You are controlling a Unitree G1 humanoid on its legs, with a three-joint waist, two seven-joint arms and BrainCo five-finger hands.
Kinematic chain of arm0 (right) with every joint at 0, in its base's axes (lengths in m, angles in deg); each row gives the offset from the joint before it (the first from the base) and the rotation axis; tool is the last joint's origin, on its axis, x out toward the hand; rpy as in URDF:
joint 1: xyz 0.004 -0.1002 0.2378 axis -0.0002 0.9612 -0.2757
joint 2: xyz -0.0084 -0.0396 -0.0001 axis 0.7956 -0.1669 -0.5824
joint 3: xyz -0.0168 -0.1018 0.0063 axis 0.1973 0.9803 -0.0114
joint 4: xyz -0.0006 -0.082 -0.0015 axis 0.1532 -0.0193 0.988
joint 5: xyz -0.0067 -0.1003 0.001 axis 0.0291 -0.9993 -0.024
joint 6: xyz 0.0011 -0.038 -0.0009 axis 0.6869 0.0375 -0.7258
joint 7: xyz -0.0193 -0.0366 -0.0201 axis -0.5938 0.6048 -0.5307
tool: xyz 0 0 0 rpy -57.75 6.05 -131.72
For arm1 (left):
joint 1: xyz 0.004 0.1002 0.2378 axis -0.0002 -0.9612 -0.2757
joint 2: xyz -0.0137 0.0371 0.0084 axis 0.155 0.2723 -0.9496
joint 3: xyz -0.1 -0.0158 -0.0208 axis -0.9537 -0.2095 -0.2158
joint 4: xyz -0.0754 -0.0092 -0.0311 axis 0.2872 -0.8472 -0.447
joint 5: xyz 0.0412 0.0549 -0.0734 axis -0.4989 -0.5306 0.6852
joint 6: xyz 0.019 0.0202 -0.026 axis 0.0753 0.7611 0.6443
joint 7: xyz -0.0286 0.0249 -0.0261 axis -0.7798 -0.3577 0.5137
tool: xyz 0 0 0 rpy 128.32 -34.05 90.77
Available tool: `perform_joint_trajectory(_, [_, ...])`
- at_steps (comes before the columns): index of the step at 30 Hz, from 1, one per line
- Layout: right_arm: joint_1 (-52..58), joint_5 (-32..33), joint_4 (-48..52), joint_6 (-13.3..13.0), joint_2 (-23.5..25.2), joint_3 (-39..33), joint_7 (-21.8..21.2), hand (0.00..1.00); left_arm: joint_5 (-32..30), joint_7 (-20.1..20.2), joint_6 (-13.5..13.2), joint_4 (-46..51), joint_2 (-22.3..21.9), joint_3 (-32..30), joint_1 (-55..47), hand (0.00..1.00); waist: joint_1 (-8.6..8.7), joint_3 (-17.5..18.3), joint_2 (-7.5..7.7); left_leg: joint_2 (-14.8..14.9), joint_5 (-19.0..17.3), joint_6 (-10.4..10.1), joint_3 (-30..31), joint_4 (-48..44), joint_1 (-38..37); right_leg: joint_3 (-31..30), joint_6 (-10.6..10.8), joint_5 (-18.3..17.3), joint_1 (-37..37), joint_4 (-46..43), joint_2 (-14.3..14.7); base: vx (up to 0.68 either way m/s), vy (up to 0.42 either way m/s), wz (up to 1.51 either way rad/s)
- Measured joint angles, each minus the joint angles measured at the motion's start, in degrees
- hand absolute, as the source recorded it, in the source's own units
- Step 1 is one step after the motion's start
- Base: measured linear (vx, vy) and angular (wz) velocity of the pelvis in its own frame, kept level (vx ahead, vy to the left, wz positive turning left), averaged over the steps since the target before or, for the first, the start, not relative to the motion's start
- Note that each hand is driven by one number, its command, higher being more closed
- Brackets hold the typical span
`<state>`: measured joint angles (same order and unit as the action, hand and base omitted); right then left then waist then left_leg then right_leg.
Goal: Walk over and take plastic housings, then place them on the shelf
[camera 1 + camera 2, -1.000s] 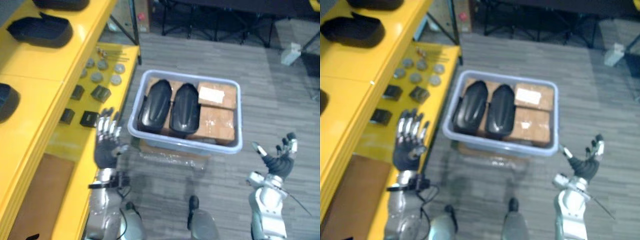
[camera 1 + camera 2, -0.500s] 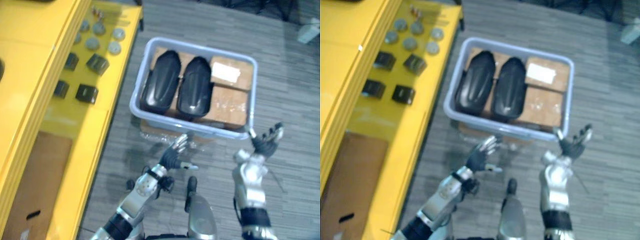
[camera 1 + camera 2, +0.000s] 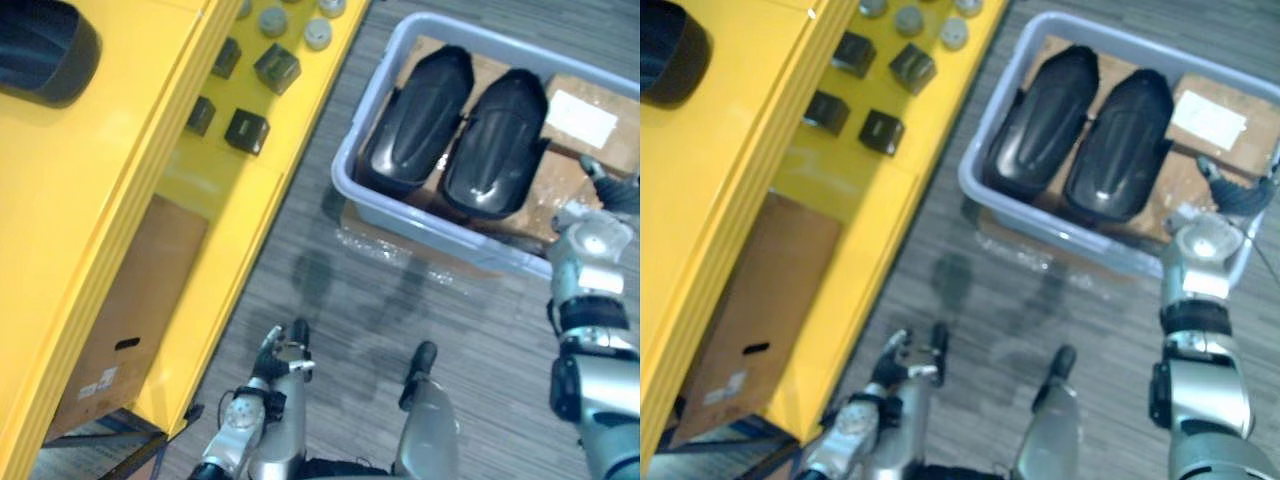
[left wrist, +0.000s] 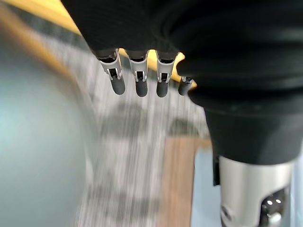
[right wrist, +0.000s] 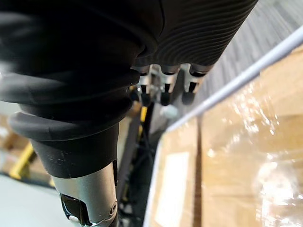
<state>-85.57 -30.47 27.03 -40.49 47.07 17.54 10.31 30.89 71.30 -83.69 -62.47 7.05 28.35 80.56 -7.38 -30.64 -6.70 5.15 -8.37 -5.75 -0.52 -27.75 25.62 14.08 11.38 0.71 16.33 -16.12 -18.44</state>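
On the left of the frame is the yellow shelf [image 3: 120, 190]. One black plastic housing [image 3: 40, 50] lies on its top board, in the upper left corner. Lower down on the shelf are small dark blocks [image 3: 245, 130], and near them, at the top edge, some grey round discs [image 3: 272, 20]. A cardboard box [image 3: 130, 300] sits on the shelf's lower board at the lower left. My left hand [image 3: 272, 355] is at the bottom of the frame, low over the grey floor [image 3: 340, 300]. Its fingers [image 4: 137, 82] are straight and loose, and it holds nothing. In the upper right is a grey-blue bin [image 3: 440, 228]. Two more black housings [image 3: 415, 120] lie side by side in it, on top of brown boxes [image 3: 590, 110] wrapped in shiny film. My right hand [image 3: 1238, 197] is at the right edge, just over the bin's near right corner. Its fingers [image 5: 163, 92] are loose and spread too, and it holds nothing.
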Motion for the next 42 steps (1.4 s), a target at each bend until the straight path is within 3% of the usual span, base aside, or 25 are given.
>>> perform_joint_trajectory(6, [-5.9, 0.6, -6.3, 4.5, -4.1, 4.9, -1.9, 0.0, 2.6, -0.2, -3.6, -4.5, -0.5, -5.0, -0.5, 0.0, -2.0, -0.1, -1.57, -1.1, 0.7, 0.2, 0.4, 0.4, 1.2, 0.3, 0.6, -0.6, 1.6, -1.5, -1.2, -0.02, 0.011, 0.09])
perform_joint_trajectory(8, [-7.2, 0.6, -8.2, 5.5, -5.9, 5.0, -2.4, 0.0, 2.7, 0.1, -3.6, -8.1, -0.2, -5.4, -1.0, 0.0, -2.0, 0.1, -2.39, -1.9, 1.2, 0.5, 1.6, 0.5, 2.3, 1.6, 0.7, -0.7, 1.8, -1.5, -1.9, 0.01, 0.011, 0.25])
perform_joint_trajectory(12, [-8.8, 0.5, -13.0, 7.2, -7.3, 5.0, -3.8, 0.0, 7.0, 1.6, -3.5, -12.0, -1.0, -5.4, -5.0, 0.0, -3.83, 0.1, -2.36, -2.7, 1.4, 0.6, 1.9, 1.0, 2.6, 2.3, 0.7, -0.7, 1.9, -1.5, -2.6, 0.02, 0.008, 0.11])
perform_joint_trajectory(18, [-11.9, -0.4, -18.2, 8.4, -8.7, 5.0, -7.1, 0.0, 9.1, 4.0, -3.8, -13.0, -1.5, -5.5, -6.3, 0.0, -5.26, 0.1, -2.43, -3.2, 1.9, 0.5, 3.6, 1.1, 3.7, 4.6, 0.6, -0.7, 1.7, -1.3, -2.8, 0.0, -0.006, 0.15])
perform_joint_trajectory(21, [-13.1, -1.8, -20.2, 10.9, -9.8, 5.1, -7.2, 0.0, 10.1, 5.0, -3.9, -13.8, -1.9, -5.2, -6.3, 0.0, -6.14, 0.6, -3.15, -3.5, 1.9, 0.5, 4.2, 0.9, 4.6, 5.1, 0.6, -0.8, 2.0, -1.3, -2.9, -0.01, -0.002, 0.09])
perform_joint_trajectory(22, [-13.3, -2.3, -20.8, 12.0, -10.4, 5.7, -7.1, 1.0, 11.1, 5.1, -3.9, -14.3, -2.0, -4.9, -6.3, 0.0, -6.48, 0.7, -3.31, -3.7, 2.0, 0.6, 4.3, 1.1, 4.8, 5.3, 0.7, -0.8, 2.2, -1.3, -3.1, 0.0, -0.001, 0.08])
perform_joint_trajectory(26, [-13.5, -4.7, -21.3, 16.3, -12.0, 6.8, -6.8, 1.0, 11.5, 5.3, -4.2, -14.4, -2.2, -4.6, -6.4, 0.0, -7.69, 0.8, -3.53, -3.8, 2.0, 0.6, 4.4, 1.2, 4.8, 5.6, 0.6, -0.8, 2.1, -1.3, -3.2, 0.01, -0.004, 0.02])
perform_joint_trajectory(34, [-14.6, -10.2, -23.7, 23.6, -13.7, 7.1, -6.3, 1.0, 13.9, 5.3, -4.4, -14.7, -2.7, -4.3, -6.4, 0.0, -7.84, 1.5, -4.46, -3.7, 2.0, 0.6, 4.5, 1.2, 4.7, 6.0, 0.6, -0.9, 1.7, -1.0, -3.2, 0.0, -0.004, 0.01])
perform_joint_trajectory(39, [-15.6, -18.3, -23.7, 29.8, -13.7, 7.9, -6.9, 1.0, 16.0, 5.4, -4.4, -14.8, -3.7, -4.3, -6.4, 0.0, -8.21, 2.5, -6.01, -3.3, 2.1, 0.5, 4.2, 1.5, 4.3, 6.0, 0.6, -0.8, 1.5, -0.8, -3.2, 0.0, -0.007, -0.01])
perform_joint_trajectory(42, [-15.9, -24.9, -23.7, 33.6, -13.5, 10.4, -8.1, 1.0, 16.1, 5.5, -4.5, -14.2, -3.8, -4.2, -6.4, 0.0, -8.79, 2.6, -6.07, -3.1, 2.4, 0.4, 3.8, 2.5, 3.2, 5.9, 0.6, -0.8, 1.0, -0.5, -3.1, 0.01, -0.028, -0.06])
